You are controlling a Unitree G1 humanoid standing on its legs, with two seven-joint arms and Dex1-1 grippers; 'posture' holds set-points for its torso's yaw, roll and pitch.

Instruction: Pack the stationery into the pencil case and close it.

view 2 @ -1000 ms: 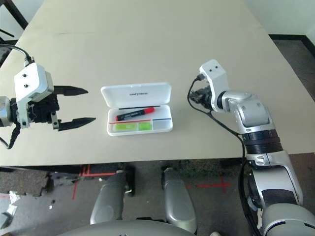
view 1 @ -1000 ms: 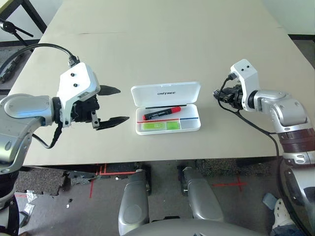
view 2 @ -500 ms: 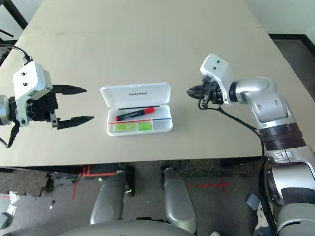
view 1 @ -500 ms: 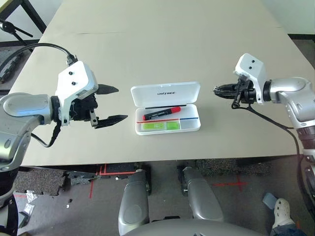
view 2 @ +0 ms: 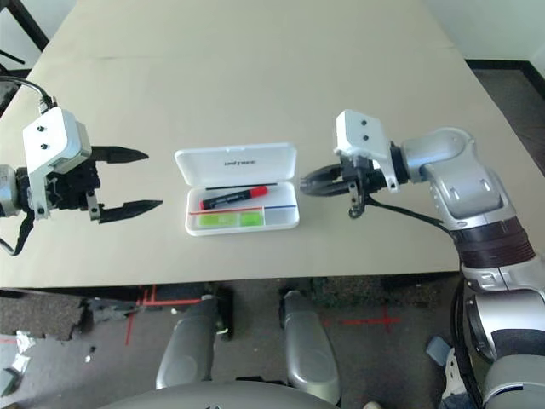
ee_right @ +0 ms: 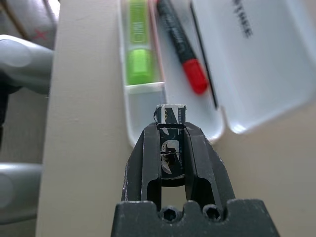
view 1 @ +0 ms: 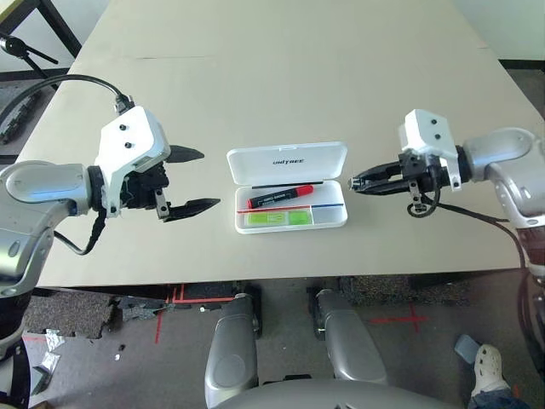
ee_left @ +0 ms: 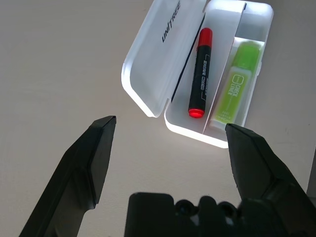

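The white pencil case (view 1: 315, 160) lies open in the middle of the table, its lid flat on the far side. Inside it are the black marker (view 1: 281, 198) with its red cap and, nearer me, the lime-green highlighter (view 1: 277, 219). My right gripper (view 1: 356, 182) hovers just off the case's right end, pointing at it. It is shut on a tiny black-and-silver piece (ee_right: 170, 116) that sticks out past the fingertips. My left gripper (view 1: 211, 179) is held left of the case, open and with nothing in it. The left wrist view looks between its fingers at the marker (ee_left: 200, 74) and highlighter (ee_left: 236, 84).
The beige table (view 1: 281, 77) stretches far beyond the case. Its front edge runs close behind both grippers. A black stand (view 1: 21, 47) is on the floor off the far left corner.
My right arm has swung its gripper round and brought it left, from well right of the case to just off the case's right end. The left arm has hardly moved.
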